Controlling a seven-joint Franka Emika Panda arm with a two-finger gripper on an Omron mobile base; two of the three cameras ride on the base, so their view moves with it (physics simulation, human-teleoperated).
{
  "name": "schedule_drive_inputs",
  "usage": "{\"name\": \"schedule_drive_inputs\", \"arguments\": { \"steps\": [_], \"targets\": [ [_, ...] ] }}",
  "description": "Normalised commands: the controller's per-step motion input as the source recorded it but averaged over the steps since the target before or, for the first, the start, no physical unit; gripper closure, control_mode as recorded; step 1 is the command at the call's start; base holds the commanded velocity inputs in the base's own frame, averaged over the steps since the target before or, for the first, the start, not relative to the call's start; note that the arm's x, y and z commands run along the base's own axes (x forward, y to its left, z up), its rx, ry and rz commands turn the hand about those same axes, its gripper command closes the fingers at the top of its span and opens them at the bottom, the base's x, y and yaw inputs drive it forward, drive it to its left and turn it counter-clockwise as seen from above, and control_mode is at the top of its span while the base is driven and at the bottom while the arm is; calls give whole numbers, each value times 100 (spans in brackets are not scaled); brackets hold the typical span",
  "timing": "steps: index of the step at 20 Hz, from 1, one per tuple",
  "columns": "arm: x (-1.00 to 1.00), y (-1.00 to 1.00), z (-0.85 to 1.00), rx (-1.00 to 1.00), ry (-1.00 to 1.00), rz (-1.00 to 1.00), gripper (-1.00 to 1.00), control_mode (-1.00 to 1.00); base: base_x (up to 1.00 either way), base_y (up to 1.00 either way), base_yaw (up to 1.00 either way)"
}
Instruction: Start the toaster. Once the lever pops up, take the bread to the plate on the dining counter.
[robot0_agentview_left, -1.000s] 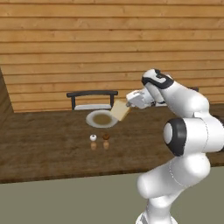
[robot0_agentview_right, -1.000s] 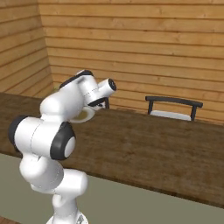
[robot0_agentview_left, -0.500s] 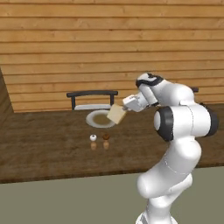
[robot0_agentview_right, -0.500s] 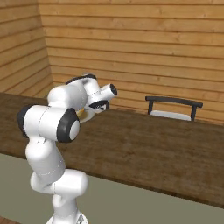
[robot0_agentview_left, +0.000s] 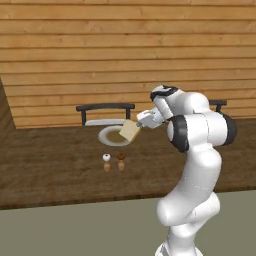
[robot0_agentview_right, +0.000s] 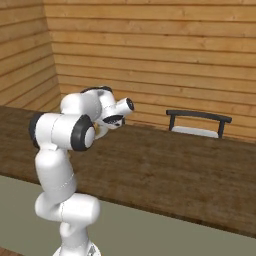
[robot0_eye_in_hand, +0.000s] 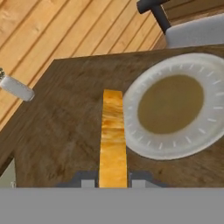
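My gripper (robot0_agentview_left: 138, 125) is shut on the bread (robot0_agentview_left: 130, 131), a pale tan slice held just above the dining counter (robot0_agentview_left: 60, 170). The slice hangs by the right rim of the plate (robot0_agentview_left: 109, 137), a round whitish plate with a tan centre. In the hand view the bread (robot0_eye_in_hand: 113, 131) stands edge-on between my fingertips (robot0_eye_in_hand: 87, 180), with the plate (robot0_eye_in_hand: 197, 144) just to its right. The toaster is out of view.
Two small shakers, one white (robot0_agentview_left: 106, 157) and one brown (robot0_agentview_left: 121, 156), stand on the counter in front of the plate. A dark-framed chair (robot0_agentview_left: 106, 112) sits behind the plate against the wooden wall. A small white cylinder (robot0_eye_in_hand: 16, 89) stands on the counter by its far edge.
The bread has moved a little left, closer to the plate, and the arm's elbow has swung round. The grip on the bread is the same.
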Motion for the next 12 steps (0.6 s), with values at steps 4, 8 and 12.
{"name": "schedule_drive_inputs", "arguments": {
  "steps": [4,8,12],
  "targets": [
    [47,13,-31,0,0,0,100,-100,0,0,0],
    [41,20,-49,0,0,0,100,-100,0,0,0],
    [48,15,-30,0,0,0,100,-100,0,0,0]
  ]
}}
